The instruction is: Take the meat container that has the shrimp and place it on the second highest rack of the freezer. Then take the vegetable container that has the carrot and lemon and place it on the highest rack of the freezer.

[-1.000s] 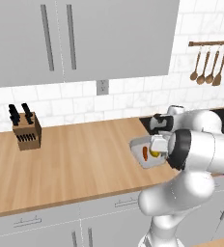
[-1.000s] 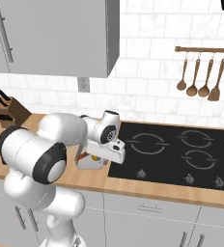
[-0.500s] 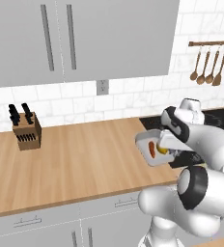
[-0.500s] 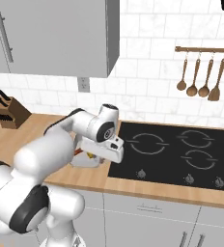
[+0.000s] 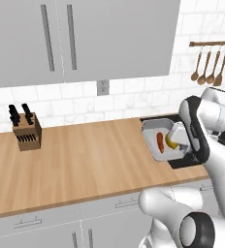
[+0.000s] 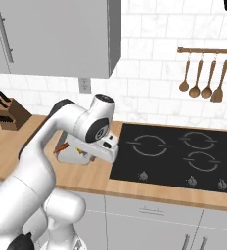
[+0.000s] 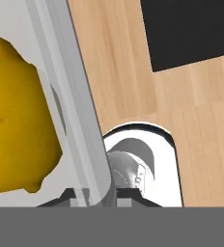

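The end effector (image 5: pixel 178 141) is clamped on the rim of the vegetable container (image 5: pixel 159 139), holding it tilted in the air above the wooden surface (image 5: pixel 85 155). Inside lie the carrot (image 5: pixel 160 142) and lemon (image 7: pixel 17 130), beside the black cooktop (image 6: pixel 184 156).

You have a light-grey vegetable container (image 5: pixel 157 140) with an orange carrot (image 5: pixel 160 143) and a yellow lemon (image 7: pixel 17 125) inside. The counter (image 5: pixel 85 155) is pale wood grain, the cooktop (image 6: pixel 184 156) black with grey rings, and the wall tiles (image 6: pixel 145 78) white.

Knife block (image 5: pixel 27 132) on wooden counter (image 5: pixel 85 155)
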{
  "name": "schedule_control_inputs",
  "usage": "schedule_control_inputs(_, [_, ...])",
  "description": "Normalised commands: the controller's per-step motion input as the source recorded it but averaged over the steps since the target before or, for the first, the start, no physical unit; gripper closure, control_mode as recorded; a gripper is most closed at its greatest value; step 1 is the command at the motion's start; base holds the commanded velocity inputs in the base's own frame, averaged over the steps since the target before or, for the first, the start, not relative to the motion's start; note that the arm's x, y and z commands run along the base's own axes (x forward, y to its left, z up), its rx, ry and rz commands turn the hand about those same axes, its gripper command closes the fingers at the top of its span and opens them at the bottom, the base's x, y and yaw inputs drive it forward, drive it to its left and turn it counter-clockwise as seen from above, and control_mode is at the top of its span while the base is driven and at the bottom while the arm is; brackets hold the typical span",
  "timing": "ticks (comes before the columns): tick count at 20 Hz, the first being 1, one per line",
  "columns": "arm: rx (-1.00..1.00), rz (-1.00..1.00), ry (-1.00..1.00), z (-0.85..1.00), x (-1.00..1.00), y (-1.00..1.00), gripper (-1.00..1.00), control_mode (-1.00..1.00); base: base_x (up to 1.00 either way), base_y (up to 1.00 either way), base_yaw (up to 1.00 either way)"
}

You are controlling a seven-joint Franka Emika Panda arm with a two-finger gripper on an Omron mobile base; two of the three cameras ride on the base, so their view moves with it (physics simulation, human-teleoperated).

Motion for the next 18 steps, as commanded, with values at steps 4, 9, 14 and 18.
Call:
schedule_control_inputs(4, [0.04, -0.05, 0.00, 0.80, -0.86, 0.15, 1.00, -1.00, 0.00, 0.00, 0.00])
schedule_control_inputs(9, [0.00, 0.00, 0.00, 0.28, -0.65, 0.01, 1.00, -1.00, 0.00, 0.00, 0.00])
schedule_control_inputs(14, [0.00, 0.00, -0.05, 0.00, -0.08, 0.11, 1.00, -1.00, 0.00, 0.00, 0.00])
schedule_control_inputs(18, [0.00, 0.00, 0.00, 0.00, -0.26, 0.21, 1.00, -1.00, 0.00, 0.00, 0.00])
